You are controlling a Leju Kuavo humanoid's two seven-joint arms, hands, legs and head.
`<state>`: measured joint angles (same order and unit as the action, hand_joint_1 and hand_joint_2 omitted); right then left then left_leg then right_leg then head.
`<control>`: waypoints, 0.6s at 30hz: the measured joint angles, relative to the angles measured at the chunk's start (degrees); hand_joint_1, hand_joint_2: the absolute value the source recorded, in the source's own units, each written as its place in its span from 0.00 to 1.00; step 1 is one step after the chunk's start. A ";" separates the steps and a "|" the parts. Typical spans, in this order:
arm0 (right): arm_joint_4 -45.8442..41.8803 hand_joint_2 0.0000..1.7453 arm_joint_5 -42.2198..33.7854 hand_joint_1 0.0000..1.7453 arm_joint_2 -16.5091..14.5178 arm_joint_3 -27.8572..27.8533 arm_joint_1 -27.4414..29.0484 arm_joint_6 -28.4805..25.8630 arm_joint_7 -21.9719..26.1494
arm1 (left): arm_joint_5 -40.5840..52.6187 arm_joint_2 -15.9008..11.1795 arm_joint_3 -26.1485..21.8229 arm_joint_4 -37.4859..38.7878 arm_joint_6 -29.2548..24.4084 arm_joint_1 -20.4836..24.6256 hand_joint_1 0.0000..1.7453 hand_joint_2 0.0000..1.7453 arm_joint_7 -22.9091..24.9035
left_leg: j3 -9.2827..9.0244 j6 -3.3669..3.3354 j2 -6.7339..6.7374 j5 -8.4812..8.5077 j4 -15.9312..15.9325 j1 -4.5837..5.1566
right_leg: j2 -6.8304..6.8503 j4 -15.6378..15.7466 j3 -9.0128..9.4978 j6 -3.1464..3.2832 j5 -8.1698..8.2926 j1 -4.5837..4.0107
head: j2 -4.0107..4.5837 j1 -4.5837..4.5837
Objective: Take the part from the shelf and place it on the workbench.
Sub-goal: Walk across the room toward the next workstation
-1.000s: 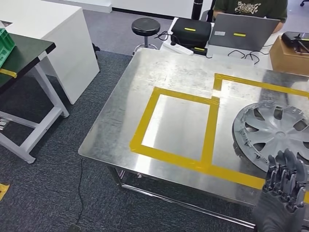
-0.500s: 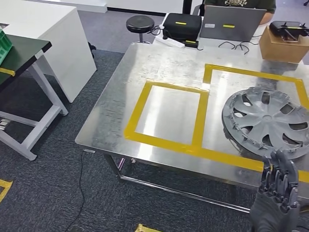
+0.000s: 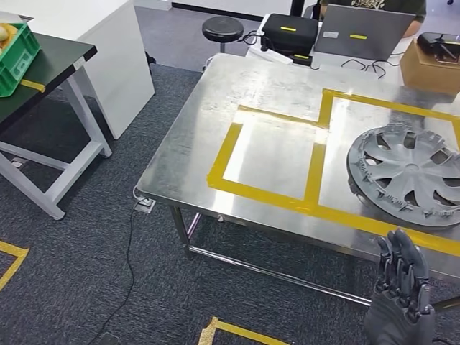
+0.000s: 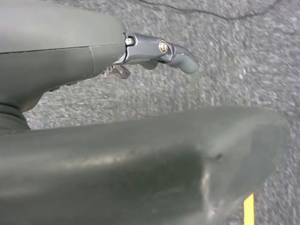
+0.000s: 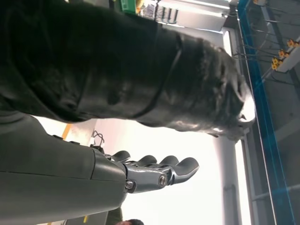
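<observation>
My right hand (image 3: 400, 287) hangs just off the near edge of the shiny steel workbench (image 3: 271, 93), fingers straight and apart, holding nothing. My left hand (image 4: 159, 51) hangs over grey carpet; I cannot tell its state. The round grey plastic wheel cover (image 3: 407, 174) lies flat on the workbench inside yellow tape. Beyond stands a grey laptop (image 3: 364, 32).

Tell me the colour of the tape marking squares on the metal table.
Yellow tape, clearest in the head view.
</observation>
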<state>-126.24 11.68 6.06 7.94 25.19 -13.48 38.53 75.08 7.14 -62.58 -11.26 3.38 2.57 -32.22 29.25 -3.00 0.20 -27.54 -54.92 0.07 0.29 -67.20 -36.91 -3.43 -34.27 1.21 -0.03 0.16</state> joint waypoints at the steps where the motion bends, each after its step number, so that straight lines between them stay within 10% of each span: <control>1: 0.03 0.00 0.03 0.00 0.16 0.08 0.00 -0.11 0.00 | 0.00 -0.04 -0.02 0.00 0.00 -0.02 0.00 0.00 0.00 | 0.67 -0.08 -0.05 0.47 -0.06 0.18 | -0.07 -3.51 -0.98 -0.02 -1.61 0.00 | -0.01 0.06; 3: 0.13 0.00 0.06 0.00 0.47 0.20 0.01 -0.32 0.00 | 0.01 -0.09 -0.03 0.00 0.00 -0.05 0.00 0.00 0.01 | 1.87 -0.05 -0.30 1.31 -0.20 0.49 | -0.12 -4.78 -0.01 0.16 -1.36 -0.03 | -0.02 0.06; 8: 0.20 0.00 -0.13 0.00 0.91 0.68 -0.09 -0.53 0.00 | -0.01 -0.10 -0.10 0.00 0.01 0.13 0.00 0.00 0.03 | 3.75 1.02 -1.60 3.01 -0.87 0.79 | -2.51 12.66 12.11 1.02 3.19 -0.22 | -0.01 0.01; 12: 0.55 0.00 -1.01 0.00 1.08 0.79 -0.90 0.89 0.00 | -0.08 -0.25 -0.66 0.00 0.17 -0.01 0.00 0.00 0.01 | 5.14 2.44 -2.08 2.68 -2.20 0.52 | -1.25 13.28 10.79 2.40 4.29 -0.36 | -0.01 -0.13; 16: 1.25 0.00 -1.14 0.00 1.10 0.69 -2.07 2.54 0.00 | -0.14 -0.22 -0.97 0.00 0.44 0.01 0.00 0.00 -0.04 | 8.78 3.51 -1.01 -6.70 -14.94 0.06 | 0.74 13.22 8.39 3.51 5.89 -0.51 | -0.01 -0.47; 18: 1.64 0.00 -1.15 0.00 1.09 0.68 -2.40 2.68 0.00 | -0.17 -0.27 -1.03 0.00 0.46 -0.02 0.00 0.00 -0.04 | 8.20 3.61 -0.93 -7.00 -17.92 -0.03 | 1.61 12.81 7.25 3.43 6.70 -0.62 | -0.02 -0.50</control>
<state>-124.60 10.53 7.15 8.62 22.79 -10.80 38.53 74.91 6.87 -63.61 -11.26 3.84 2.54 -32.26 37.45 0.62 -0.73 -34.53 -72.84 0.04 1.90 -54.40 -29.66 -0.01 -27.57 0.59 -0.04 -0.33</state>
